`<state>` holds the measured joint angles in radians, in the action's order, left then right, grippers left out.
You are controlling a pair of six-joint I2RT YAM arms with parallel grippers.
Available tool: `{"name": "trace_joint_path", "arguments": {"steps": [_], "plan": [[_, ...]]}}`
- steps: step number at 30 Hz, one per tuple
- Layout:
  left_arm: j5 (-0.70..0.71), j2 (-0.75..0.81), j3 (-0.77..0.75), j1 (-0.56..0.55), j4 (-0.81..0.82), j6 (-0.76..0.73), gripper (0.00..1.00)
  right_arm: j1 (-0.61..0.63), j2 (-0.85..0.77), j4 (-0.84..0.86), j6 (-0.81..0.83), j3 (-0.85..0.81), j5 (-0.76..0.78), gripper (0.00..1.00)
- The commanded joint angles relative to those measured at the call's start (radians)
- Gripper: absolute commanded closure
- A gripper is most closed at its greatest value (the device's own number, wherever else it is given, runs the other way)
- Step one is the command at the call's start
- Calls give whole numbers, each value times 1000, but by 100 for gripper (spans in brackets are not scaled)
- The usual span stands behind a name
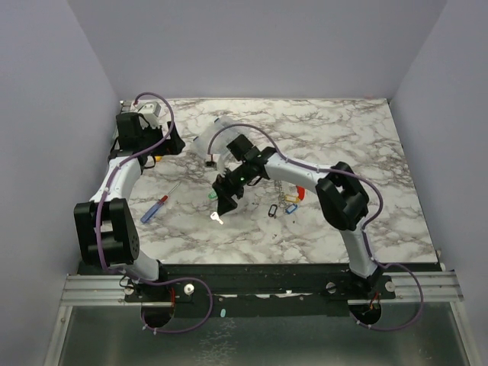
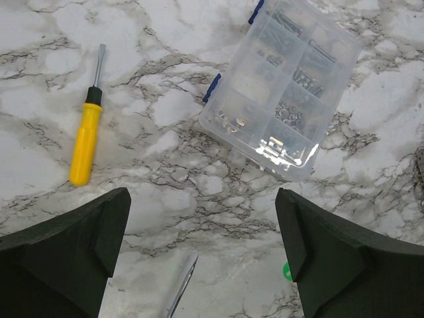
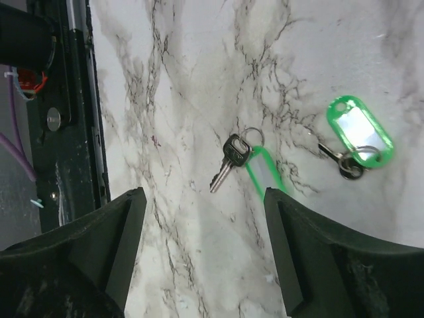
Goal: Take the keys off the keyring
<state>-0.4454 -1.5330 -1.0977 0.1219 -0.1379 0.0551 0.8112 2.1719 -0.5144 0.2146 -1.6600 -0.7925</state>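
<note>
From above: clear box (image 1: 207, 142) on the marble table (image 1: 343, 137). Just left of the box, left gripper (image 1: 177, 142), its jaws hard to read from this height. Nearer the arm bases than the box, right gripper (image 1: 226, 202), pointed down at the marble. Beside that gripper, a green tag (image 1: 213, 196) and a silver key (image 1: 217, 219), both lying loose. Right of the box and nearer the bases, the keyring (image 1: 299, 194) with red fob and chain, and by it a huddle of keys (image 1: 284, 207) with black, blue and yellowish tags; too small to tell which hang on the ring. Left of the box and nearer the bases, a red-and-blue screwdriver (image 1: 155, 208).

Only from the left wrist: box compartments full of small metal parts, blue latches on one edge, and a yellow screwdriver (image 2: 86, 142) well left of the box, mostly hidden from above. Left gripper released, fingers wide, nothing between.

Only from the right wrist: right gripper released too, fingers wide, grasping nothing. Under the gap, the silver key on a small split ring with a pale green tag of its own. Apart from it, the other green tag, with a key and ring attached.
</note>
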Motion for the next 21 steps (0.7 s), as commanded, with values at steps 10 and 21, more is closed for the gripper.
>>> {"name": "trace_joint_path", "arguments": {"steps": [10, 21], "plan": [[91, 3, -95, -93, -77, -50, 1, -225, -259, -63, 31, 93, -52, 16], [295, -41, -152, -342, -152, -163, 1, -600, -485, -25, 31, 326, -80, 11]]}}
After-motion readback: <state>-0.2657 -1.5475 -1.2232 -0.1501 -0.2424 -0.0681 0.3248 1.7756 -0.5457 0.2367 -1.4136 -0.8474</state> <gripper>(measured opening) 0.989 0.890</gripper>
